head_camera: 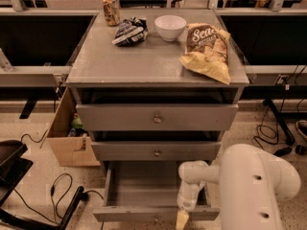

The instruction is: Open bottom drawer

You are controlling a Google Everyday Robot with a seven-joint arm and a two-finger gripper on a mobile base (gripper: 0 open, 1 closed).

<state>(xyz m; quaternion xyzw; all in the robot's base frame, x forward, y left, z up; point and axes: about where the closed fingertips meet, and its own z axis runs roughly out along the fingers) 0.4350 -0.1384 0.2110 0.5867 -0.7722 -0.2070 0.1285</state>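
End effector [182, 219] tilted over bottom drawer [139, 188] front

This looks like a robotics lab or test office. Dark panels in metal frames stand to the left and right of the counter. Loose cables [57, 190] trail over the speckled hard floor [33, 133], and an open cardboard box [67, 147] sits by the left edge. A can [111, 9] stands at the back left corner and a chip bag [207, 51] lies near the right edge. The robot's hand [182, 219] hangs at the front of the open bottom drawer [144, 190].
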